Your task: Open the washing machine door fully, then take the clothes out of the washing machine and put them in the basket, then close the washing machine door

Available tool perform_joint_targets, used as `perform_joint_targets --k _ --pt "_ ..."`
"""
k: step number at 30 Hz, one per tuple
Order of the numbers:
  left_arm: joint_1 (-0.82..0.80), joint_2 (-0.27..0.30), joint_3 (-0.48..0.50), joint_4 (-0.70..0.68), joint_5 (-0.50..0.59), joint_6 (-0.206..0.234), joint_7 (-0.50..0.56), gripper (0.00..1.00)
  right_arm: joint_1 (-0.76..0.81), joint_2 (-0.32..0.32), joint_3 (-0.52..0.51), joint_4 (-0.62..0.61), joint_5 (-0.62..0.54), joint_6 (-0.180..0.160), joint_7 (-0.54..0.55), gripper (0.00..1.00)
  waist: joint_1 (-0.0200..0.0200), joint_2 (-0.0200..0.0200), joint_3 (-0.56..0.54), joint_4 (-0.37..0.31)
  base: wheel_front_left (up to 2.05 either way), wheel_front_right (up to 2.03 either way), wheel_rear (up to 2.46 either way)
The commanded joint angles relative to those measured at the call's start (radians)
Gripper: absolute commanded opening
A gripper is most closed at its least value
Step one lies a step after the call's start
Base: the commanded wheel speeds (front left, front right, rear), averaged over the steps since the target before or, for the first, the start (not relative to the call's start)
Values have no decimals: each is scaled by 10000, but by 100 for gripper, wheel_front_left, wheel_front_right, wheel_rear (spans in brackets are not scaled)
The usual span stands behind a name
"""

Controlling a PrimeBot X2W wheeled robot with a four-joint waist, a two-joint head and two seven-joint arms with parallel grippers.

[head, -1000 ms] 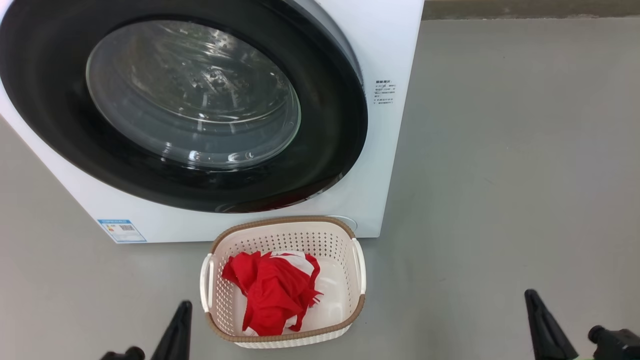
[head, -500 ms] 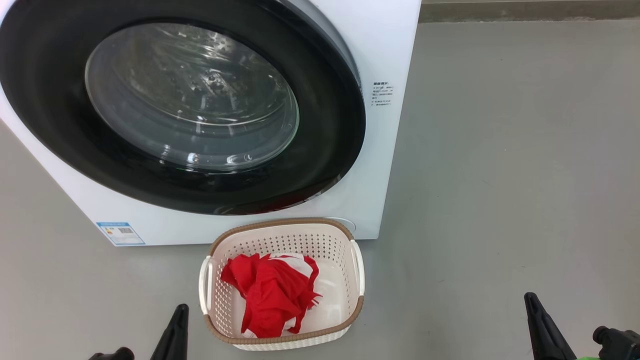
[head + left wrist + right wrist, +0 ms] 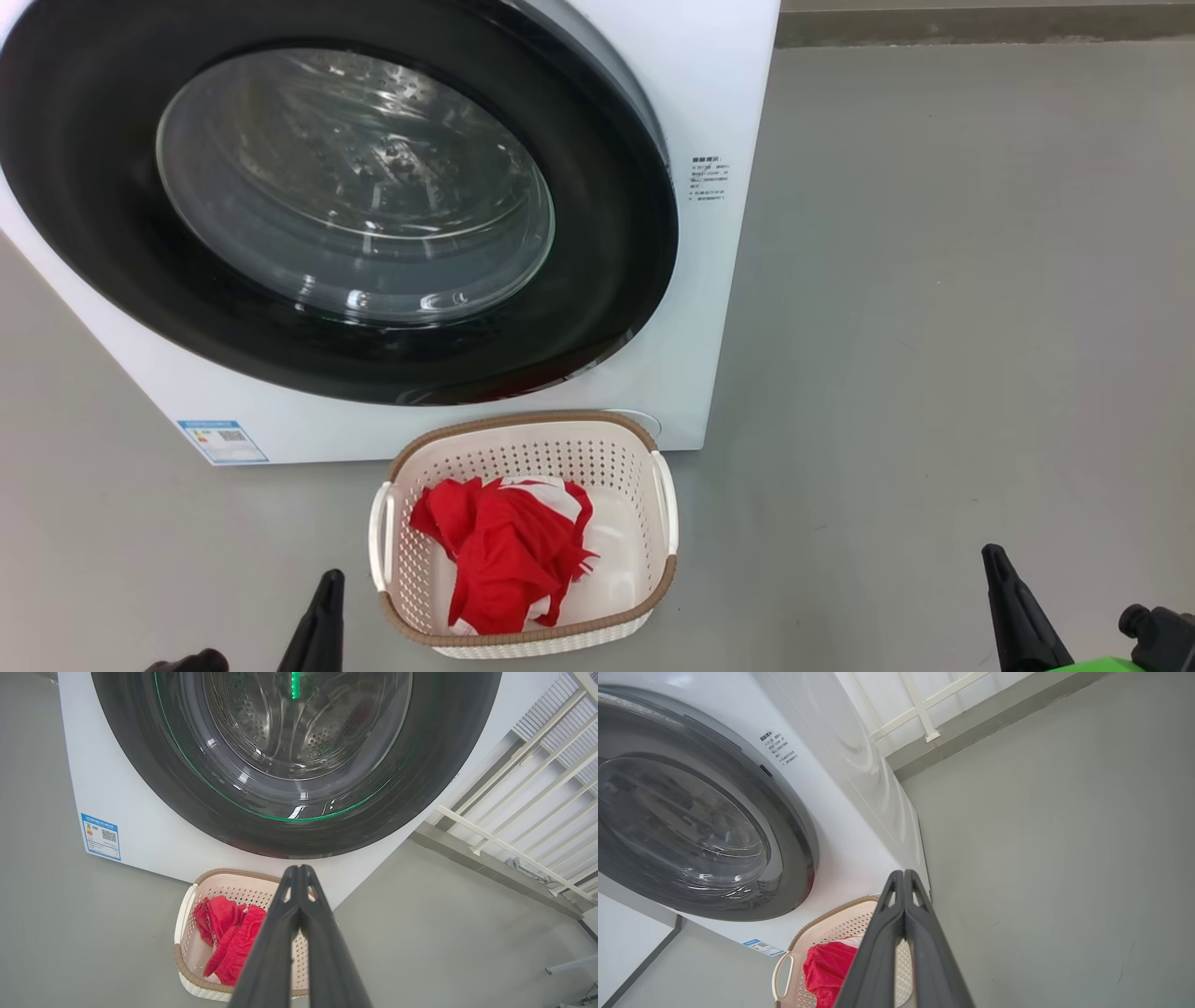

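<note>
- The blue label [image 3: 222, 441] is seen at the lower left corner of the washing machine [image 3: 719, 84], on its white front and close above the floor [image 3: 934, 327].
- The left gripper [image 3: 298, 870] is held high over the near left part of the floor, left of the basket [image 3: 523, 419] and apart from it. Its two dark fingers [image 3: 271, 952] are pressed together, and nothing is caught between them.
- The washing machine door [image 3: 616, 233] is laid flush against the machine's front. The perforated steel drum [image 3: 289, 732] is seen through its clear glass bowl.
- The basket is set on the floor just in front of the machine, below the lower right part of the door. Its far rim is near the machine's bottom edge.
- The clothes [image 3: 504, 551] are heaped inside the basket toward its left side, red with a white panel showing. The right part of the basket's bottom is left uncovered.
- Small lines of dark print [image 3: 709, 177] are carried on the white front just right of the door.
- The right gripper [image 3: 903, 873] is held high over the near right part of the floor, well apart from the basket. Its fingers are closed tip to tip, and nothing is gripped.
- A white railing [image 3: 490, 836] is seen beyond the machine's right side.
</note>
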Motion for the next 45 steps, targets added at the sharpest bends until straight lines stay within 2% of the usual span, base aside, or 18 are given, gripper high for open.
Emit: perform_joint_targets --k 1,45 --pt "-378 98 173 -188 -277 -17 84 0 -488 -128 -55 -217 356 -3 49 0 -1 -1 -6 -5 0 0 0" --pt "-873 86 625 -105 -4927 -41 1249 0 -1361 -59 -219 -160 4400 -7 1289 0 -1 -1 -196 -170 0 0 0"
